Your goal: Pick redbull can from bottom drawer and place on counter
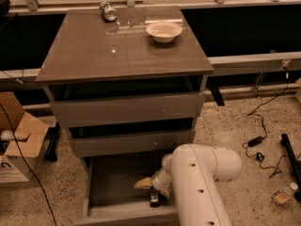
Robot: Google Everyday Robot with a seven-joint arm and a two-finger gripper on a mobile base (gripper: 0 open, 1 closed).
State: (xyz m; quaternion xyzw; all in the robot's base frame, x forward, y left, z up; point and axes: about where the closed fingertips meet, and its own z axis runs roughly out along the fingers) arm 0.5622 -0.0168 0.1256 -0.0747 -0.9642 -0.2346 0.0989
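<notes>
The pincer (148, 188) sits inside the bottom drawer (115, 179), toward its 5 o'clock corner, right by the redbull can (154, 199). It is open and grips nothing yet.

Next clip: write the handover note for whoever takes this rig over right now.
Pincer: down inside the open bottom drawer, near its front right corner; open, not gripping anything yet.
Redbull can: the small dark shape right under the pincer looks like it; it is in the drawer.
Counter: holds a bowl and a different can at the back edge.
Done: drawer open, arm inside.
Left: secure the can, lift it out, set it on the counter.
</notes>
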